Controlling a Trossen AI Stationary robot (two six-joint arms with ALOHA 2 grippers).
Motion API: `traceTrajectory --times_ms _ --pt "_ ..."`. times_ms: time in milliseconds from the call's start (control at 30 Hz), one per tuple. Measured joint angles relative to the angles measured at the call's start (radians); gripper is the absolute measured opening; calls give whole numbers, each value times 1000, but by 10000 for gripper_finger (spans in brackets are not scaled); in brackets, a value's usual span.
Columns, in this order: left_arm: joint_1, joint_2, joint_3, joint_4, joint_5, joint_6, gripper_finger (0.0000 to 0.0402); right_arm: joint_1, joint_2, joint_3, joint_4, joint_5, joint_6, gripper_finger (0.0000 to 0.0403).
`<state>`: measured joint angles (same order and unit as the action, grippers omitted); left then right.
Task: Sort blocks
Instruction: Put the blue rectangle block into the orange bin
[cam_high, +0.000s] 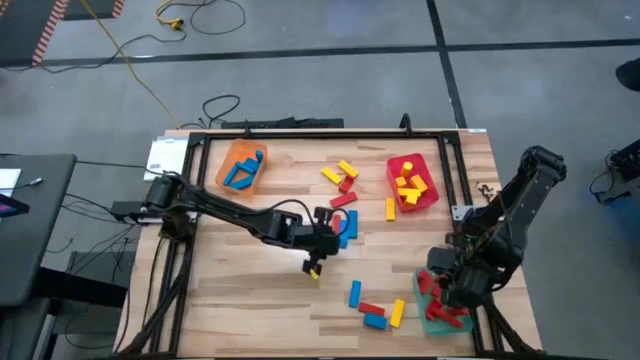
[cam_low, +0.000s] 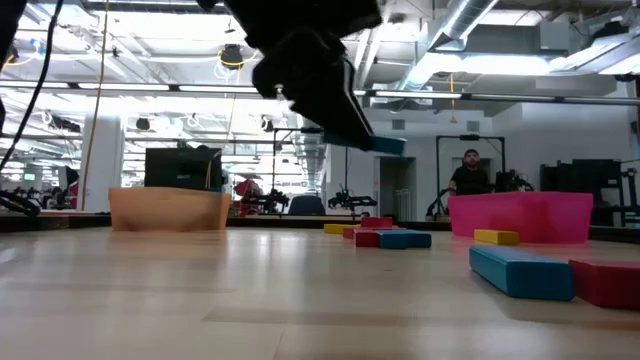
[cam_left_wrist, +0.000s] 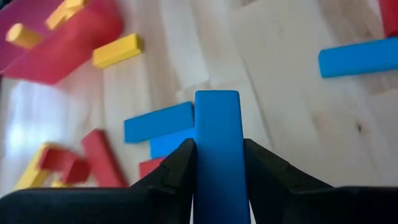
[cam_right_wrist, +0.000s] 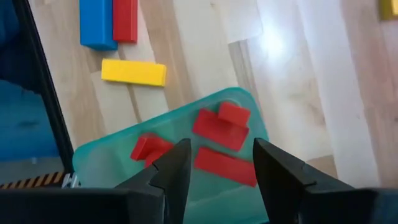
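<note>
My left gripper (cam_left_wrist: 217, 163) clamps 1 solid blue oblong block (cam_left_wrist: 217, 143) at frame centre for the orange tray (cam_high: 226, 166) upper left, while my right gripper (cam_right_wrist: 219, 163), jaws apart and empty, hovers over the green tray (cam_right_wrist: 99, 162) of red blocks (cam_right_wrist: 219, 129).

Both arms (cam_high: 240, 215) are matte black, built of rounded jointed segments. Each gripper (cam_right_wrist: 217, 163) ends in two thick dark fingers (cam_left_wrist: 177, 168) with angled inner faces.
</note>
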<state>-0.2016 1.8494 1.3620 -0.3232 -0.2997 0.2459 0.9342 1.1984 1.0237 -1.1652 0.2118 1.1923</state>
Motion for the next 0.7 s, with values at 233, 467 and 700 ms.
traceTrajectory --times_ms 233,467,700 --pt "0 -41 0 -166 -88 -13 103 -45 0 0 -4 31 -74 183" --pt "21 -86 0 -353 -163 -72 103 -109 0 0 -4 54 -163 180" --pt "68 -192 -52 -448 -225 -124 103 -180 0 0 0 101 -265 180"
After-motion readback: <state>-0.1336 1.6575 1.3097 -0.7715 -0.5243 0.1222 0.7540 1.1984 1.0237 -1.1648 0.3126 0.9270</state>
